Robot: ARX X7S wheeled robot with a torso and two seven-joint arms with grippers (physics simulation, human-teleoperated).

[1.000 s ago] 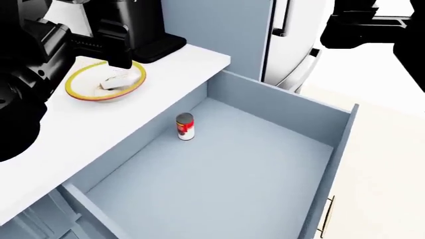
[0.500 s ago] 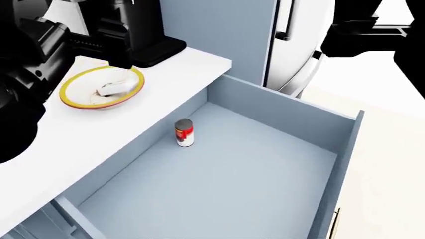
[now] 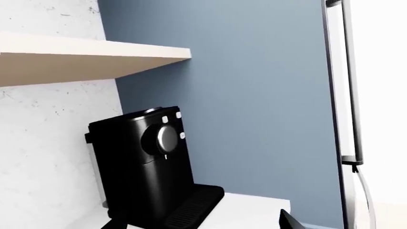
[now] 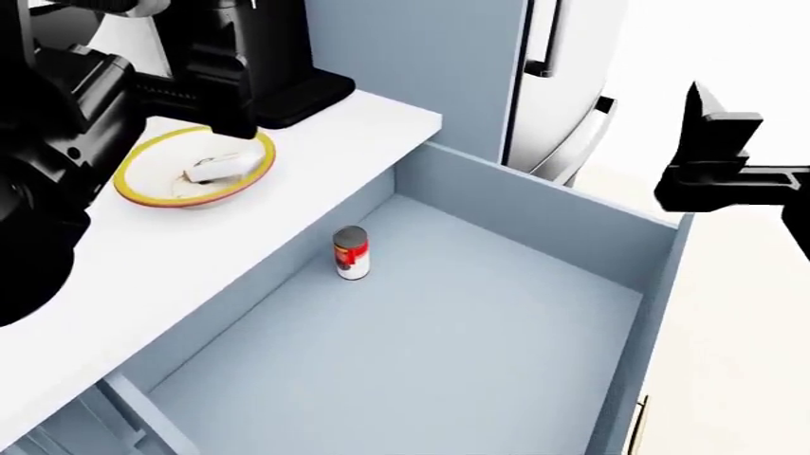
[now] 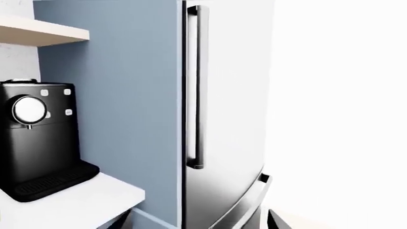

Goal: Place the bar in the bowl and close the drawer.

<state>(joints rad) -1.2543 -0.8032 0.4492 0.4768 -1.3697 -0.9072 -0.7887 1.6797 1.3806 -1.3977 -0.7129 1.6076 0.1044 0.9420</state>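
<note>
In the head view, your biggest object was the drawer [image 4: 418,351], pulled wide open beside the white countertop [image 4: 190,265], its pale blue-grey floor bare except for one red-and-white can [image 4: 351,253] standing upright near the counter-side wall. Only a sliver of the brass handle [image 4: 636,417] showed at the front edge. Neither wrist camera saw the drawer's inside; both looked outward at the blue wall panel [image 5: 121,105] and the black coffee machine [image 3: 143,167] at the back of the counter. Your right wrist view showed the tall fridge door [image 5: 222,119] with its long dark handle [image 5: 196,90], and both wrist views showed the pale shelf [image 3: 83,57] above the machine.

Next in size, your left arm [image 4: 57,142] filled the head view's left edge, and its dark gripper [image 4: 228,100] hung just over the far rim of the bowl [image 4: 142,188]; you could not tell how far its fingers were parted. The bowl sat on the counter in front of the coffee machine, and the bar [image 4: 218,169] lay inside it, white on white.

Your right gripper [image 4: 722,156] hovered beyond the drawer's far right corner, in front of the fridge, touching nothing; its finger spacing could not be judged either.
</note>
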